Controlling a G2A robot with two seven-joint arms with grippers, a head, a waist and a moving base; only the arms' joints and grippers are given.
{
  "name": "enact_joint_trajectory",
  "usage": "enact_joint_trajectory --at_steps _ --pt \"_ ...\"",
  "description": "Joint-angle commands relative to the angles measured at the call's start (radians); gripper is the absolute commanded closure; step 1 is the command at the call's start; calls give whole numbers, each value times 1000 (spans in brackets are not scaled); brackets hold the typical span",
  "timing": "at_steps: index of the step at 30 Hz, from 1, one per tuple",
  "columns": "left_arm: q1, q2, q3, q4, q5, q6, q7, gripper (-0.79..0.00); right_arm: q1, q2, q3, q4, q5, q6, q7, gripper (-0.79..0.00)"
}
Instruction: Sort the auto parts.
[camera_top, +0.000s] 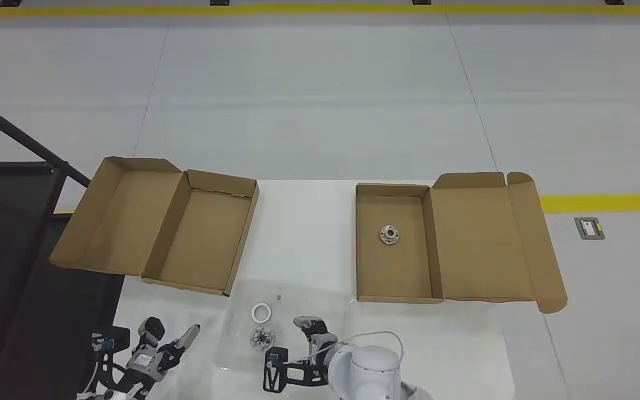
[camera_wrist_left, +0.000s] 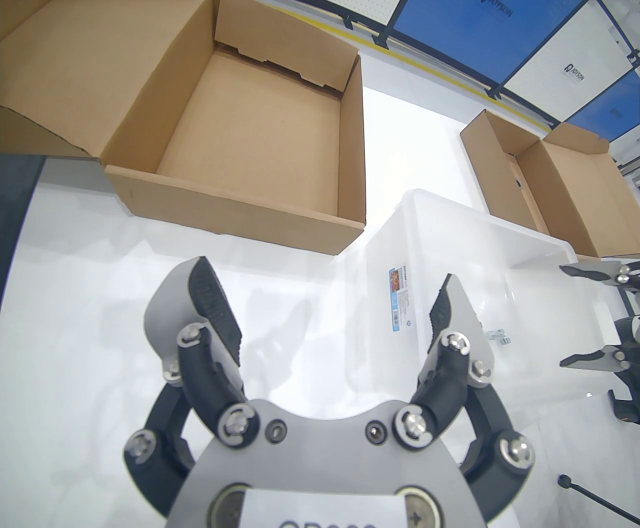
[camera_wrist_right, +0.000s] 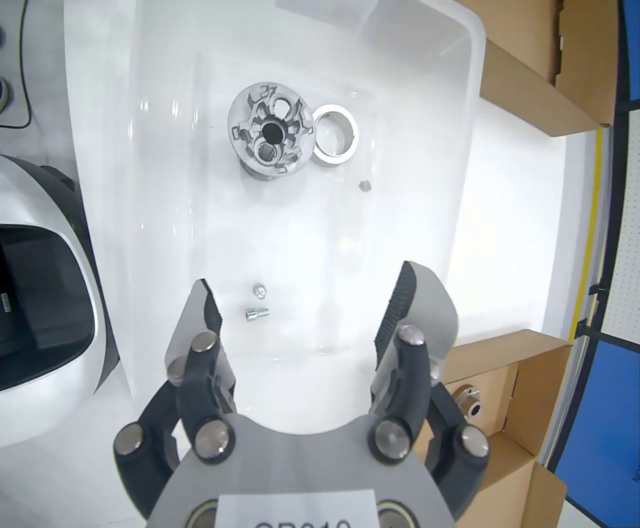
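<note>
– Since right hand (camera_wrist_right: 305, 277) hangs over the clear bin (camera_wrist_right: 470, 100), what's below it?
– Its fingers are apart. On the bin floor a bolt (camera_wrist_right: 256, 313) and nut (camera_wrist_right: 258, 288) lie just ahead of one fingertip. Farther ahead sits the slotted hub (camera_wrist_right: 270, 132), ring (camera_wrist_right: 336, 134) just beside it, small dark bit (camera_wrist_right: 364, 186) near both.
– And left hand (camera_wrist_left: 326, 280)?
– Spread too, over the worktop (camera_wrist_left: 100, 280). Bin wall stands ahead and off to one side, between it and the parts. An open cardboard box (camera_wrist_left: 250, 135) lies straight ahead.
– What about the second box (camera_wrist_right: 530, 360)?
– Off to the right hand's side, past the bin rim. One flanged part (camera_wrist_right: 470, 400) inside.
</note>
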Motion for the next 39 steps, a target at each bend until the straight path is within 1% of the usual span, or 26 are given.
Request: enact_joint_trajectory --at_steps 1,2,3,5,8,10,13,14,19,22,23,25,27,29,34,39 --pt "0 0 0 0 0 0 0 -785 13 -4 1 29 33 -17 15 -480" --pt "0 0 0 0 0 0 0 -785 21 -7 3 45 52 -26 22 -459" --pt "0 0 0 0 0 0 0 -785 31 -9 4 64 68 -36 34 -413" --pt "0 0 0 0 0 0 0 -785 51 -15 6 100 108 -55 46 -379" --pt "0 0 0 0 0 0 0 -785 80 -23 2 153 156 -76 80 -379" --pt "0 0 0 0 0 0 0 -785 98 -31 -6 183 176 -68 114 -385" --pt "0 0 0 0 0 0 0 -785 124 -41 -20 223 201 -58 147 -360" --pt "0 0 0 0 0 0 0 -785 132 -45 -25 235 210 -53 155 -363" --pt "0 0 0 0 0 0 0 -785 167 -60 -48 297 243 -46 168 -357" --pt "0 0 0 0 0 0 0 -785 182 -67 -58 323 261 -43 174 -369" --pt "0 0 0 0 0 0 0 -785 185 -69 -60 331 266 -43 174 -357" --pt "0 0 0 0 0 0 0 -785 192 -72 -62 347 275 -42 173 -305" --pt "0 0 0 0 0 0 0 -785 198 -74 -65 360 283 -44 171 -175" --pt "0 0 0 0 0 0 0 -785 202 -76 -66 368 287 -42 169 0" --pt "0 0 0 0 0 0 0 -785 204 -76 -61 368 292 -35 171 0" --pt "0 0 0 0 0 0 0 -785 168 -61 -29 268 249 -4 149 0"
